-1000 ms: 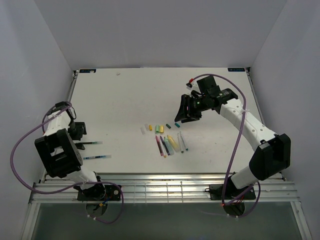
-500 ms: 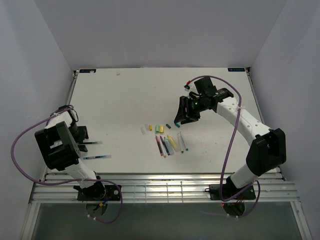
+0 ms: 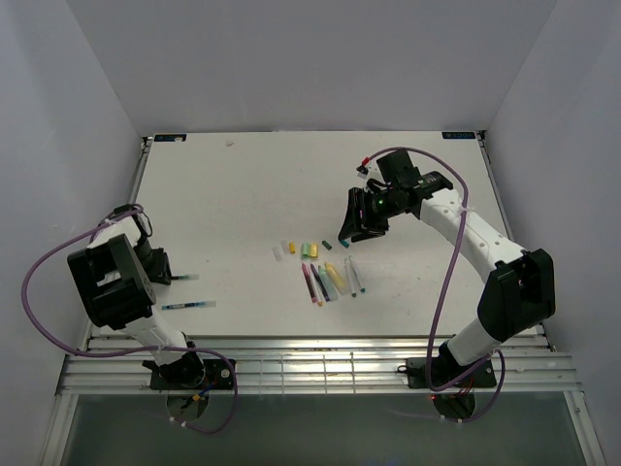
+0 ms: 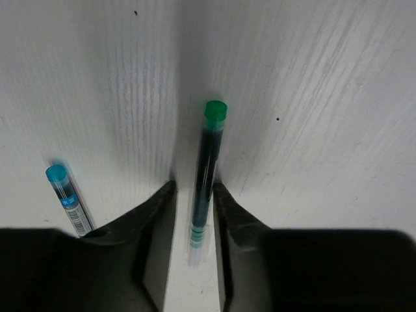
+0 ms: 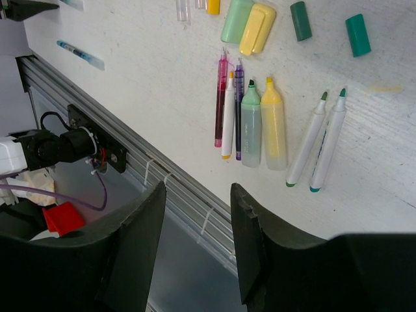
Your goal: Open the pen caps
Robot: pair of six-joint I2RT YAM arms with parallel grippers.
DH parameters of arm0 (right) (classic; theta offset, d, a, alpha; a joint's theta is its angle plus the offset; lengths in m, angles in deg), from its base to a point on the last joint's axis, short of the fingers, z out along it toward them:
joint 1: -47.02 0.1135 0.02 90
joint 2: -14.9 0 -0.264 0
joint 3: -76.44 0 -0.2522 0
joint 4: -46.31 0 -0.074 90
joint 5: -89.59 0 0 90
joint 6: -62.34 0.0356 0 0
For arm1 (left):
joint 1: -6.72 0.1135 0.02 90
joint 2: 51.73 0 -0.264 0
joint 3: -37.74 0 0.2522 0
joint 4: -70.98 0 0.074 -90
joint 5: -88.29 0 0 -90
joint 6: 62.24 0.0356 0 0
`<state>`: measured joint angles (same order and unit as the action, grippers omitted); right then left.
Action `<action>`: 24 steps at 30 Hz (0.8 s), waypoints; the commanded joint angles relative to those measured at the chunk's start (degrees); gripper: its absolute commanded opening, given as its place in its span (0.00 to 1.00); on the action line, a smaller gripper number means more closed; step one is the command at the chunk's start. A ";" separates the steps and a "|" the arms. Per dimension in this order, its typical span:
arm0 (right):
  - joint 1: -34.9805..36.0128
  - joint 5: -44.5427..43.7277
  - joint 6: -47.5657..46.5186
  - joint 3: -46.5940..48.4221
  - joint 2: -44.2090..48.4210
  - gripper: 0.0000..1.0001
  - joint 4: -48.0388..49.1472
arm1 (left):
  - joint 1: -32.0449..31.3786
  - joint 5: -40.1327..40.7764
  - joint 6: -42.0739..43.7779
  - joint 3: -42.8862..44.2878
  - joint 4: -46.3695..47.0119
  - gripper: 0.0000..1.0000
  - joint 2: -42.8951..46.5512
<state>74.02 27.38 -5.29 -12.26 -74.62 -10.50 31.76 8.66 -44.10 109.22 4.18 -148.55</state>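
Table [image 3: 233,194] carries two groups of pens, well apart. Right gripper [image 5: 198,195] hangs above the centre group with jaws parted and nothing between them. Below it lie bare-tipped markers, their loose caps [image 5: 299,21] beside them.

Left gripper [image 4: 194,188] straddles the green pen [image 4: 205,162] at the near left. One finger is against the barrel and the other just apart; a firm pinch cannot be confirmed. Its clear cap is on, at the near end by the jaws. A blue pen [image 4: 70,205] lies beside it, also capped.

Assessment: the cap is probably light, stiff, smooth and press-fitted. Hold the barrel and pull the cap along the pen's axis.

The clear cap blurs out between the fingers. In the top view the arm hides the left fingertips.
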 commanded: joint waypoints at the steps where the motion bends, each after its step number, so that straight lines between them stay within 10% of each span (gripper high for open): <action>1: -0.37 -0.19 -1.01 -0.46 1.62 0.51 0.33 | 0.45 1.15 0.48 -0.50 1.00 0.36 -2.06; 8: -0.37 -1.16 -0.84 -0.20 3.12 0.51 -0.19 | 0.36 -3.15 4.79 0.82 2.06 0.00 0.56; 20: 0.94 4.72 -4.88 12.97 -2.15 0.51 -5.47 | -9.98 -40.99 13.28 6.87 9.10 0.00 12.98; 24: 3.22 11.64 -4.09 17.81 -5.48 0.51 -8.71 | -20.89 -35.54 24.20 24.00 -4.26 0.00 7.35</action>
<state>75.27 31.82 -8.57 0.98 -78.07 -15.64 18.01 -22.79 -29.69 123.97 5.82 -140.17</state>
